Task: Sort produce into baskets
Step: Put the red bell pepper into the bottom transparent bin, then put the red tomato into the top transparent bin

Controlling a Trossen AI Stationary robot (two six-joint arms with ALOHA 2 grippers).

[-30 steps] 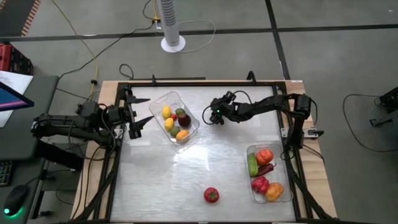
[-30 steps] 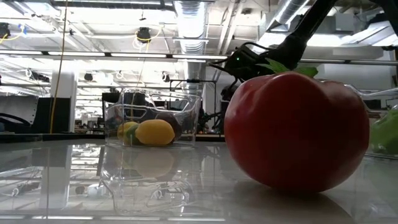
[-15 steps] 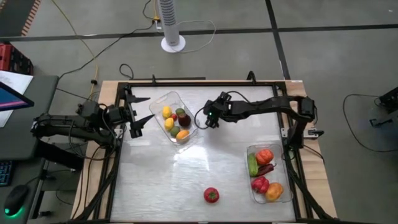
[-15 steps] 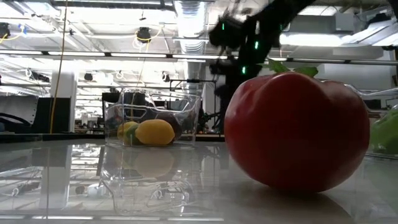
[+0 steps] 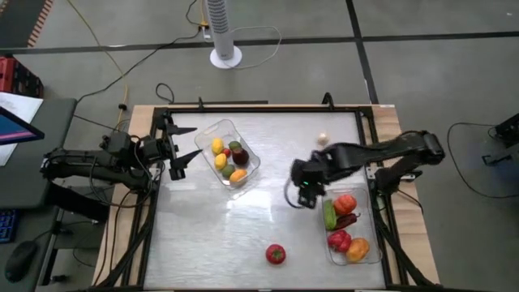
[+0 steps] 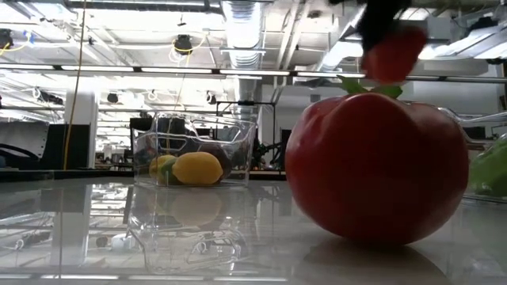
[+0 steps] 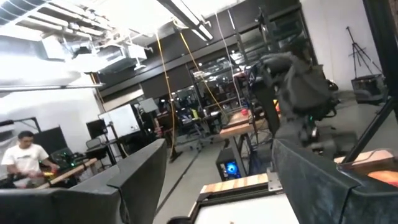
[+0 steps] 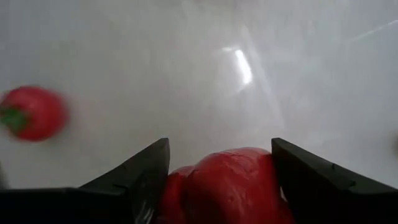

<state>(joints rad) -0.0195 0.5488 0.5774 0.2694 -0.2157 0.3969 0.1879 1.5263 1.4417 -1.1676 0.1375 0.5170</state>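
My right gripper (image 5: pixel 304 195) hangs above the middle of the table, left of the right-hand clear basket (image 5: pixel 369 243), and is shut on a red lobed piece of produce (image 8: pixel 230 183), which also shows high in the low view (image 6: pixel 394 49). That basket holds green, red, orange and dark pieces. The far-left clear basket (image 5: pixel 253 162) holds yellow, orange and dark purple pieces. A red tomato (image 5: pixel 276 254) rests on the table near the front edge; it fills the low view (image 6: pixel 376 162). My left gripper (image 5: pixel 188 144) waits open at the table's left edge. My right gripper pinches the red piece between its two fingers (image 8: pixel 140 180), one on each of its sides (image 8: pixel 180 186). The fingers point down at the table. The piece is lifted clear of the table.
A small pale object (image 5: pixel 323 139) lies on the table at the far right. The black frame rail (image 5: pixel 154 211) runs around the table. Bare white table lies between the two baskets and left of the tomato.
My right gripper has gone from beside the far-left basket toward the table's near edge and right, ending close to the right-hand basket, with the red piece in its fingers. The small pale object, earlier under the arm, now shows.
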